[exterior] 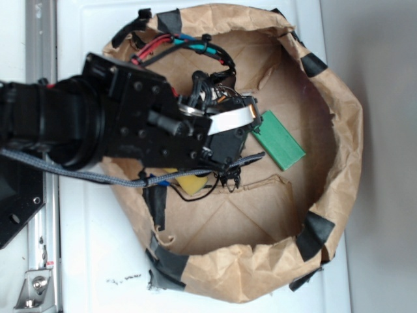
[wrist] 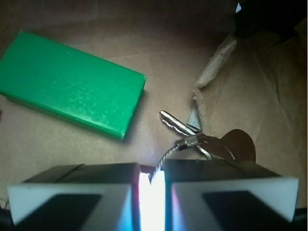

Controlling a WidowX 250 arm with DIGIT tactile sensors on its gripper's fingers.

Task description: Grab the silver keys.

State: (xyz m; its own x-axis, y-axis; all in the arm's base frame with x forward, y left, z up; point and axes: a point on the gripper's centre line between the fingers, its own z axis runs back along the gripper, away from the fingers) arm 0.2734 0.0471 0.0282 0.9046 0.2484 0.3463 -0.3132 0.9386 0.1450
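Your gripper (wrist: 152,185) has its fingers (wrist: 72,197) nearly closed, pinching the ring of the silver keys (wrist: 192,137); lifting remains.

The silver keys (wrist: 192,134) were shiny polished metal on a thin ring of twisted wire, and the green block (wrist: 72,82) had a smooth, faintly speckled, slightly glossy surface. The paper bag (exterior: 339,124) was matt brown kraft paper, creased and rough, patched with black tape (exterior: 315,235). The gripper (wrist: 152,192) showed matt black plastic with pale, smooth-faced fingers (wrist: 67,197).
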